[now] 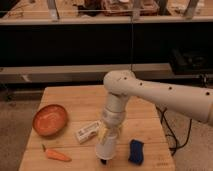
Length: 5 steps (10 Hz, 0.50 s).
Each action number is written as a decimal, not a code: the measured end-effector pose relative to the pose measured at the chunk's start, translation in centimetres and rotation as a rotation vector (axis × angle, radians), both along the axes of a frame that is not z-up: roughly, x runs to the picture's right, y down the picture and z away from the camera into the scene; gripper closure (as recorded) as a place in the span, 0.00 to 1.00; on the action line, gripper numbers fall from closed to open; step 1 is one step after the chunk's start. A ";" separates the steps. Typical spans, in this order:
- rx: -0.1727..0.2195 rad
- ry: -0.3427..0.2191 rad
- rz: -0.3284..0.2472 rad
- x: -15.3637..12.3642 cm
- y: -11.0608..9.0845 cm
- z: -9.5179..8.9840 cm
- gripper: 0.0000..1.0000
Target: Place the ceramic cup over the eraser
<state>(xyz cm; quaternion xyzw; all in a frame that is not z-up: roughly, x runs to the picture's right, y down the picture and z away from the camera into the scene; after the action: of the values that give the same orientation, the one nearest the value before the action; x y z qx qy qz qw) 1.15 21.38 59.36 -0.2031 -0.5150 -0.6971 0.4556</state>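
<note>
The whitish ceramic cup (107, 145) hangs at the end of my white arm, tilted, just above the wooden table (75, 100) near its front edge. My gripper (106, 150) is opening at the cup; a dark tip shows below the cup's lower end. A white rectangular eraser (87, 131) lies on the table just left of the cup, apart from it.
An orange-brown shallow bowl (50, 120) stands at the left. A carrot (56, 155) lies at the front left. A blue sponge-like block (136, 151) lies right of the cup. Black cables (172, 132) hang off the table's right side. Dark shelving stands behind.
</note>
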 end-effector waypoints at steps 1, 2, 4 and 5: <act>-0.005 -0.005 0.002 0.5 0.6 -0.5 0.20; -0.011 -0.002 -0.002 0.8 1.1 -0.8 0.20; -0.006 0.064 -0.047 0.9 1.5 -0.4 0.20; -0.003 0.084 -0.056 0.8 1.6 -0.3 0.20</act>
<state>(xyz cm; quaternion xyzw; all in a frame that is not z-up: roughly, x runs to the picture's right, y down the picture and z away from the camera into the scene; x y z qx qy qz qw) 1.98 22.96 59.09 -0.2473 -0.4906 -0.6997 0.4567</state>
